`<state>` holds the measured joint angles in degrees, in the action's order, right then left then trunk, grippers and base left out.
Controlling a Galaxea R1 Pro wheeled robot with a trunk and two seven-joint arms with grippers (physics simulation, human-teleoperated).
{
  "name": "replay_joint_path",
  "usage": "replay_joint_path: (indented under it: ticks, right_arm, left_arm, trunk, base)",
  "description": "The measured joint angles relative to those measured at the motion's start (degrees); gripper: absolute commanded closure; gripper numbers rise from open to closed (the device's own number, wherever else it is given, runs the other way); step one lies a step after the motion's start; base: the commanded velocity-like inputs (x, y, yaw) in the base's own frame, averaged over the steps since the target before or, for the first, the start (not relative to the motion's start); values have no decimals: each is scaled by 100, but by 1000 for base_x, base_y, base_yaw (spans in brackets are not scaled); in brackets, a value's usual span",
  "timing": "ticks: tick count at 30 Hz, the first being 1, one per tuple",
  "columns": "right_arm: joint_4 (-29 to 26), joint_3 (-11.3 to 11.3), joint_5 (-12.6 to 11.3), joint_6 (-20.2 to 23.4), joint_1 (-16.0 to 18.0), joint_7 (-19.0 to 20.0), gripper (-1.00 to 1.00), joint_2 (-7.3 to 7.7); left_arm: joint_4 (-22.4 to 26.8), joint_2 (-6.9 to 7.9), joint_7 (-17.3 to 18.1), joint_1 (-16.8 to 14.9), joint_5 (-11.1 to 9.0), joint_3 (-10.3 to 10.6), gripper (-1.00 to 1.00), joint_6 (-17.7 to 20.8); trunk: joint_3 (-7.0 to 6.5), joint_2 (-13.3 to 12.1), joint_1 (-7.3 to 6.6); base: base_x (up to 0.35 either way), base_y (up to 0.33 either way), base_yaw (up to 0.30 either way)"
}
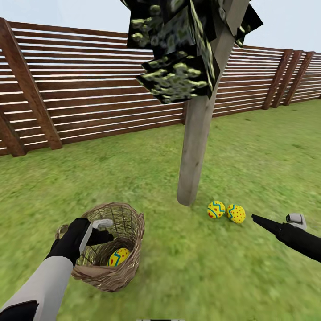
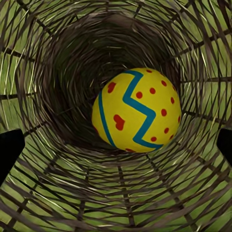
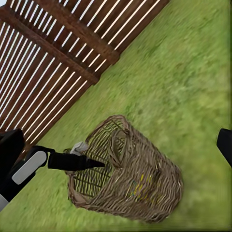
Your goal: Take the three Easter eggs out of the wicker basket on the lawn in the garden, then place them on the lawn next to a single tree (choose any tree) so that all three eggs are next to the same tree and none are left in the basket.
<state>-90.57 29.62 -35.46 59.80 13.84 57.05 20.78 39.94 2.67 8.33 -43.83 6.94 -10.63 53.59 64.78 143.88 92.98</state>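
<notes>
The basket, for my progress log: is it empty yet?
No. One egg lies inside the basket; two eggs lie beside the tree.

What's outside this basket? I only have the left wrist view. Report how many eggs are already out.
Observer: Two eggs lie on the lawn beside the tree trunk, apart from the wicker basket.
Operator: Tell me where my right gripper is.
Observer: The right gripper hovers open over the grass, close to those two eggs, holding nothing.
Operator: Give me the left gripper against the basket.
Observer: In the head view the left gripper is open at the basket's mouth, on the side away from the tree, with the third egg lower down inside.
</notes>
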Motion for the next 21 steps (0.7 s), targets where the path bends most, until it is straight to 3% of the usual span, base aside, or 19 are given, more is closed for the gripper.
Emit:
replay_joint_path:
  ticks: [15, 21]
  right_arm:
    - [0, -90, 3, 0, 0, -13, -100, 5]
    - [-1, -106, -5, 1, 0, -13, -100, 5]
  left_arm:
    - [27, 0, 0, 0, 2, 8, -100, -79]
    - [33, 0, 0, 0, -3, 9, -100, -107]
  trunk:
    - [333, 20, 39]
    - [333, 21, 38]
  base:
    - [0, 0, 0]
    - [0, 0, 0]
